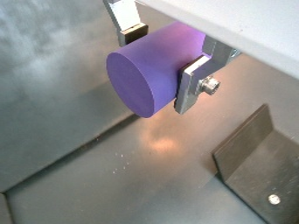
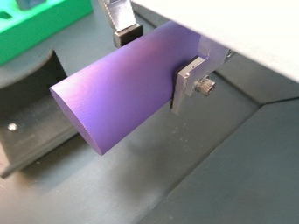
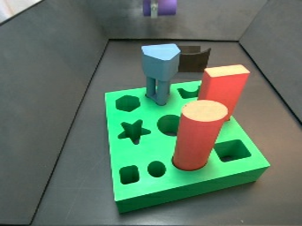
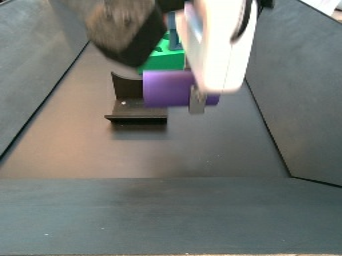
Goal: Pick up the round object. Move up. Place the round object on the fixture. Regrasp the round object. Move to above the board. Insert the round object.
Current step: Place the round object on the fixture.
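The round object [image 1: 149, 77] is a smooth purple cylinder lying level between the fingers, and my gripper [image 1: 163, 61] is shut on its sides in both wrist views. It hangs in the air, clear of the dark floor. The fixture [image 1: 260, 166], a black angled bracket, stands on the floor below and to one side of the round object [image 2: 117, 101]. In a side view the round object [image 4: 166, 88] hovers just over the fixture [image 4: 134, 108]. The green board [image 3: 177, 172] sits nearer the camera, and the purple piece [image 3: 162, 7] shows high behind it.
On the board stand a red cylinder [image 3: 199, 134], a red square block [image 3: 222, 86] and a blue pentagon-topped peg [image 3: 161, 69]. Star, hexagon and round holes stay open. Dark sloping walls [image 3: 71, 79] close in the floor on both sides.
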Controlling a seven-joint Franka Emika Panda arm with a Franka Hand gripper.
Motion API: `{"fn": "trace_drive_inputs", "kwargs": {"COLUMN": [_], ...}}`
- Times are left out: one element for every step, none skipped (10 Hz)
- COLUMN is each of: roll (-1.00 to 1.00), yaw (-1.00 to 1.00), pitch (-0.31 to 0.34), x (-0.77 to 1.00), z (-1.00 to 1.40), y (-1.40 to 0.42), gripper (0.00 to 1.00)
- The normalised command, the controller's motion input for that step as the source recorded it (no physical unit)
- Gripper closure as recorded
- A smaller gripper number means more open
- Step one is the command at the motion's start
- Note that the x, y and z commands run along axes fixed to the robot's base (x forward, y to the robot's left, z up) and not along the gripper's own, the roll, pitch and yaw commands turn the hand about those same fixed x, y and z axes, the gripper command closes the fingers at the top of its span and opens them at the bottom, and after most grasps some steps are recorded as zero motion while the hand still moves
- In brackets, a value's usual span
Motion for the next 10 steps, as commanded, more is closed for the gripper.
{"fn": "trace_drive_inputs", "kwargs": {"roll": [0.06, 0.06, 0.06, 0.06, -0.04, -0.04, -0.04, -0.04, -0.03, -0.03], "yaw": [-0.02, -0.01, 0.0, 0.0, 1.0, 1.0, 1.0, 1.0, 1.0, 1.0], "pitch": [0.058, 0.065, 0.074, 0.081, 0.012, 0.013, 0.016, 0.02, 0.027, 0.032], "x": [-0.03, -0.02, -0.01, -0.01, 0.51, 0.52, 0.52, 0.53, 0.54, 0.56], "z": [0.82, 0.65, 0.43, 0.32, 0.04, 0.02, 0.02, 0.02, 0.02, 0.02], "y": [0.0, 0.0, 0.0, 0.0, -1.0, -1.0, -1.0, -1.0, -1.0, -1.0], "gripper": [1.0, 1.0, 1.0, 1.0, 1.0, 1.0, 1.0, 1.0, 1.0, 1.0]}}
